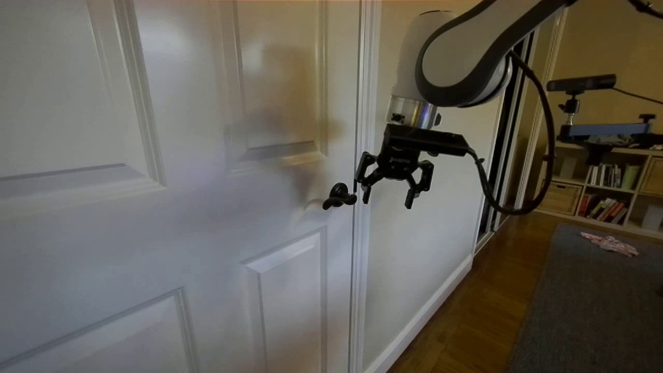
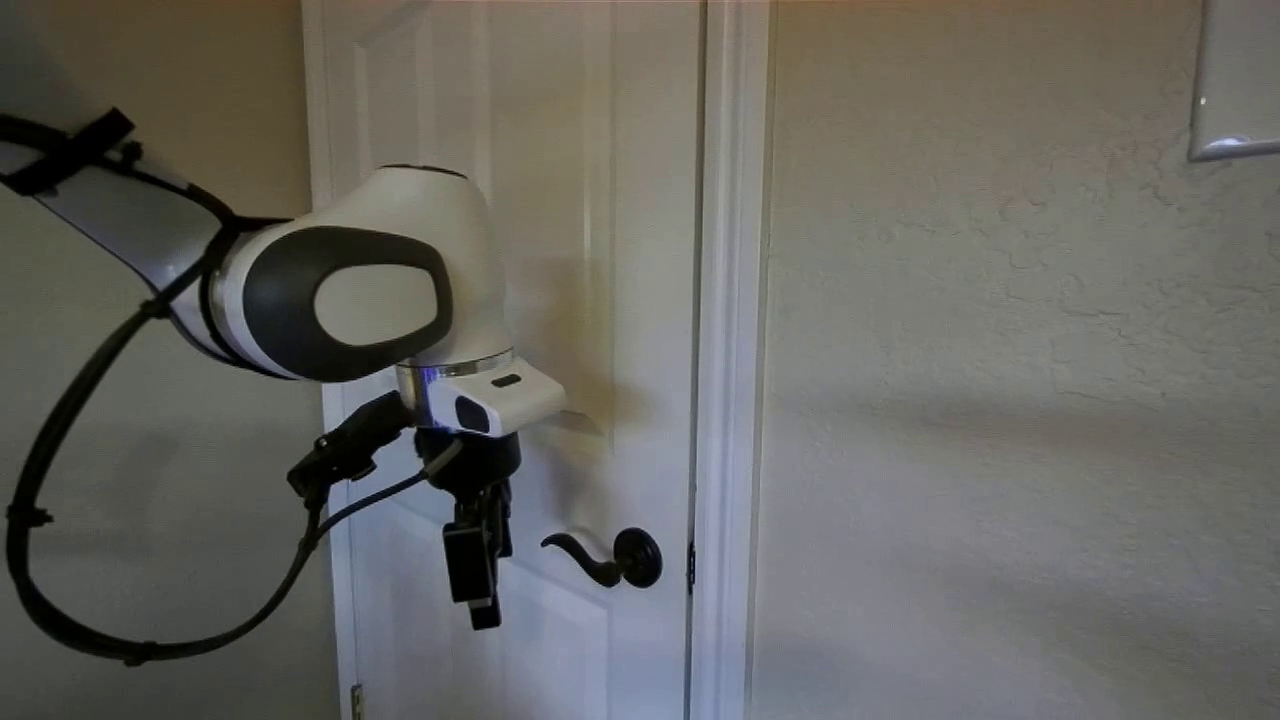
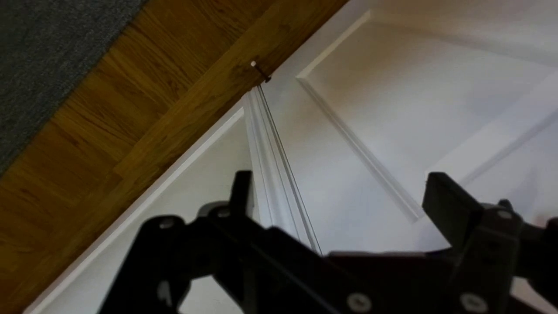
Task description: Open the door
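The tall white panelled door [image 1: 207,223] stands closed in its frame; it also shows in an exterior view [image 2: 650,300] and in the wrist view [image 3: 348,205]. Its black lever handle shows in both exterior views [image 1: 339,197] [image 2: 605,560] and not in the wrist view. My gripper [image 1: 387,204] points down with its fingers spread and nothing between them. In an exterior view the gripper [image 2: 478,605] is left of the lever's free end, apart from it. In the wrist view the open fingers [image 3: 340,183] frame the door edge and jamb below.
The white door frame [image 1: 364,269] borders the wall [image 2: 1000,400]. A door stop [image 3: 260,72] sticks out low near the wooden floor [image 3: 144,96]. A grey rug [image 1: 585,305], a bookshelf [image 1: 636,191] and a mounted camera [image 1: 581,84] are farther off. A cable loops from my arm.
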### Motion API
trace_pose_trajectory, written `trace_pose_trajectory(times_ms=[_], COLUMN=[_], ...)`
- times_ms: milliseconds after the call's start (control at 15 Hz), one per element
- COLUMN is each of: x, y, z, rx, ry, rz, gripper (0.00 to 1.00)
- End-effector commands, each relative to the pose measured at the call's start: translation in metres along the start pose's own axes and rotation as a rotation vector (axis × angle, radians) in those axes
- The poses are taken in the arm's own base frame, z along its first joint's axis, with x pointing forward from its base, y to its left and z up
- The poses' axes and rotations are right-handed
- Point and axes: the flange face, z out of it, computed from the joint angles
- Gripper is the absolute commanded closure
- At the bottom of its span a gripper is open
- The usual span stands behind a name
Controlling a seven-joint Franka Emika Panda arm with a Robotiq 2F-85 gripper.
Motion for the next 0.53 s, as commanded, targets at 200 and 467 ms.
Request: trace_pose_trajectory(times_ms=[200,467], x=[0.016,0.017], y=[-0.028,-0.04], z=[-0.017,-0.01], rx=[0.144,0.182], ry=[0.163,0.191], rz=[0.256,0.315], gripper=[0.0,0.0])
